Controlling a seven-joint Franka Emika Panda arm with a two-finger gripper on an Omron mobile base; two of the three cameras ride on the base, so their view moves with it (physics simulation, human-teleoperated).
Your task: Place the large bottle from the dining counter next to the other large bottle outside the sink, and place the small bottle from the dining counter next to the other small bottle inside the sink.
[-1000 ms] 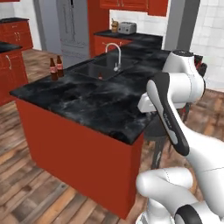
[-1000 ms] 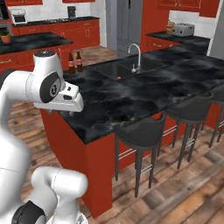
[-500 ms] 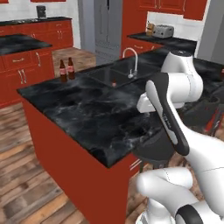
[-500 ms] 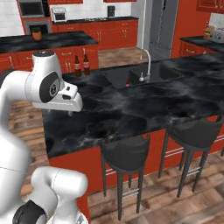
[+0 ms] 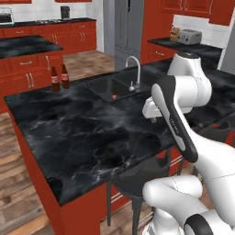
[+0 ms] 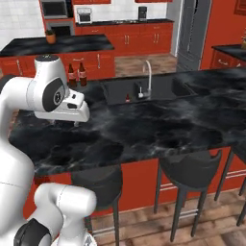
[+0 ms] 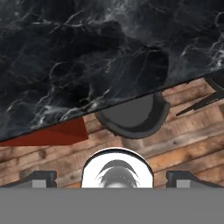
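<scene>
**Inspector:** Start with what is obscured.

**Assistant:** In the left base view the white arm (image 5: pixel 183 119) covers the right part of the dining counter (image 5: pixel 82 133). The gripper (image 6: pixel 63 123) hangs under the hand in the right base view, its tips small and grey against the slab. In the hand view the two finger tips (image 7: pixel 39 178) sit at the far left and far right of the bottom edge, so the jaws stand wide with nothing between them.

**Inspector:** The task's bottles?

**Assistant:** Two large brown bottles with red labels (image 5: pixel 59 78) stand upright, just beside each other, at the far corner of the same black slab, outside the sink (image 5: pixel 108 87); they also show in the right base view (image 6: pixel 77 74). I cannot tell one from the other.

**Inspector:** And the sink's contents?

**Assistant:** One small bottle with a red cap (image 5: pixel 114 95) stands in the basin, near the foot of the silver gooseneck tap (image 5: pixel 136 69). In the right base view it is a tiny shape (image 6: pixel 127 97) left of the tap; its label is too small to read. A second basin lies right of the tap, its floor hard to make out.

**Inspector:** Below the hand?

**Assistant:** The hand view shows the slab's edge, a black round stool seat (image 7: pixel 131 118) partly tucked under it, a sliver of red panel (image 7: pixel 52 134) and wooden floor (image 7: pixel 183 135). Another stool (image 7: pixel 216 83) is cut off at the right edge
</scene>
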